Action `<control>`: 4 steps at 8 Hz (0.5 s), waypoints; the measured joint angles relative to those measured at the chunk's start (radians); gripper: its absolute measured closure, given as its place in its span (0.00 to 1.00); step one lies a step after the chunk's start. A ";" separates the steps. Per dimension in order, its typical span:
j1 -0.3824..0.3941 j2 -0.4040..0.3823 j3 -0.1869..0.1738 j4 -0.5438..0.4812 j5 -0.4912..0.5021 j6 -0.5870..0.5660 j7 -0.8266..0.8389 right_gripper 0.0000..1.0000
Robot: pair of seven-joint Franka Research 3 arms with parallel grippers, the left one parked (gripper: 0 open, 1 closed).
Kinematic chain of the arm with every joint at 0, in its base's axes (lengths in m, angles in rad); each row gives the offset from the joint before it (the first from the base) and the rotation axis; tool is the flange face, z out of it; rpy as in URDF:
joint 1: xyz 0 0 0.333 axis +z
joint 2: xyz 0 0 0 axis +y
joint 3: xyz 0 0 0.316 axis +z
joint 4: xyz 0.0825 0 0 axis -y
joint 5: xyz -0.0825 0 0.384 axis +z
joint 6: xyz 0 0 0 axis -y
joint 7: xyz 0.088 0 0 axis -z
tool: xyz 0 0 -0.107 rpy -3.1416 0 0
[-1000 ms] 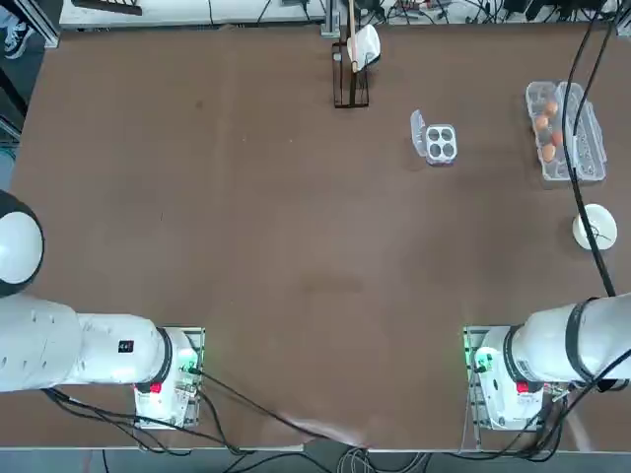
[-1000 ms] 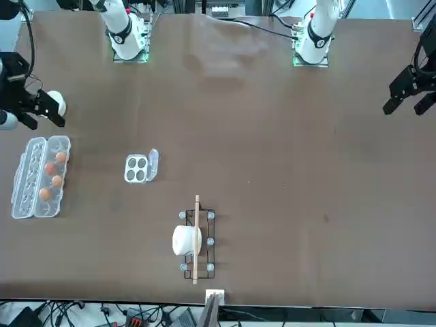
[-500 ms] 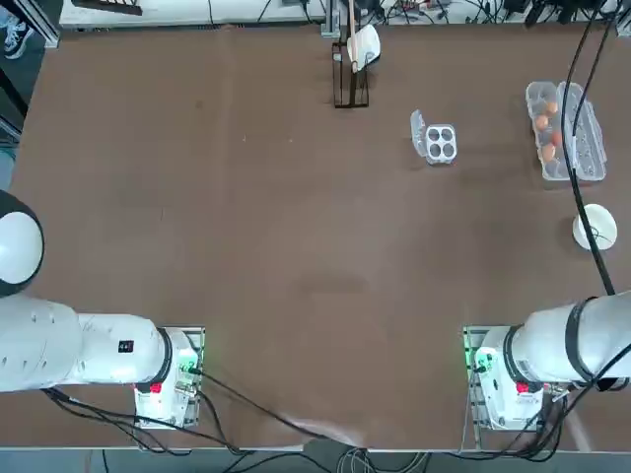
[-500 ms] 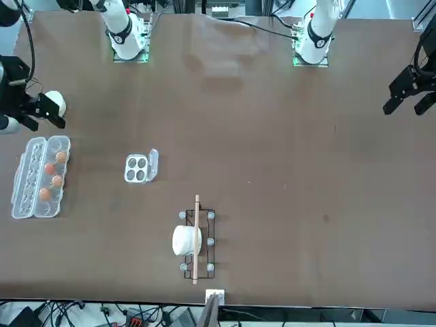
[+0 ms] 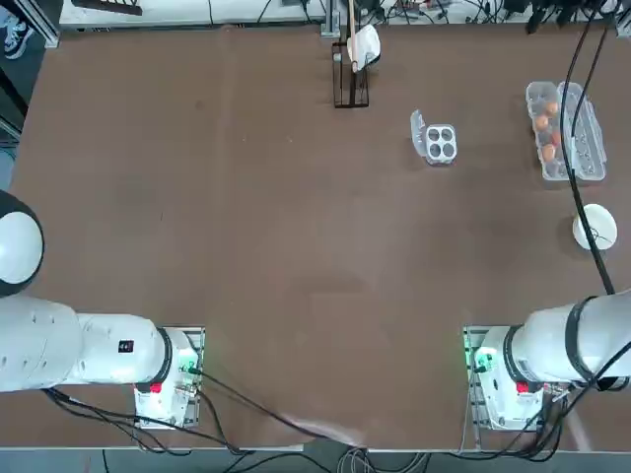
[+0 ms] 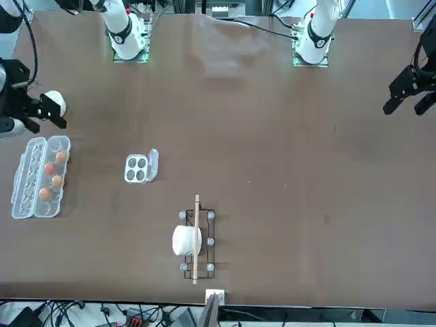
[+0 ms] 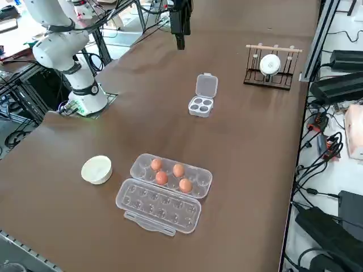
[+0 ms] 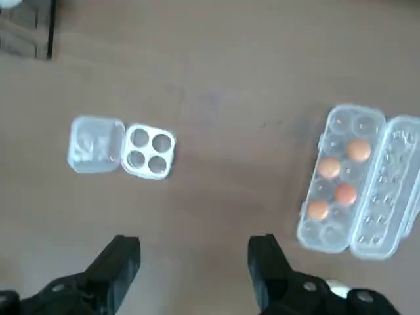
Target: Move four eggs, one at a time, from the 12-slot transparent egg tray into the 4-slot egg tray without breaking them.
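Observation:
The 12-slot transparent egg tray point(image 5: 564, 133) lies open at the table's far right with its lid point(image 7: 159, 204) folded out. Several brown-orange eggs point(image 8: 346, 193) sit in its cups point(image 7: 170, 175). The 4-slot egg tray point(image 5: 440, 143) stands to its left, all its cups point(image 8: 149, 151) bare and its small lid flap point(image 8: 96, 144) open. My right gripper point(image 8: 191, 262) hangs open high over the table with nothing between its fingers point(image 8: 121, 262). In the front view the gripper point(image 6: 44, 117) is by the white bowl, on the robot's side of the long tray point(image 6: 39, 176).
A white round bowl point(image 5: 595, 227) sits near the right edge, between the long tray and my arm's base. A wire rack with a white roll and a wooden stick point(image 5: 350, 69) stands at the table's far edge. A cable point(image 5: 584, 148) hangs over the long tray.
In the front view my right gripper has drifted slightly lower. Its fingers stay open. Trays and eggs have not moved.

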 joint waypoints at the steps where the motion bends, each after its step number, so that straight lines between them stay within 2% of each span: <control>1: -0.029 0.022 -0.002 -0.003 0.000 0.003 -0.151 0.00; 2: -0.056 0.045 -0.004 -0.007 0.000 0.006 -0.270 0.00; 4: -0.082 0.062 -0.005 -0.033 -0.010 0.016 -0.408 0.00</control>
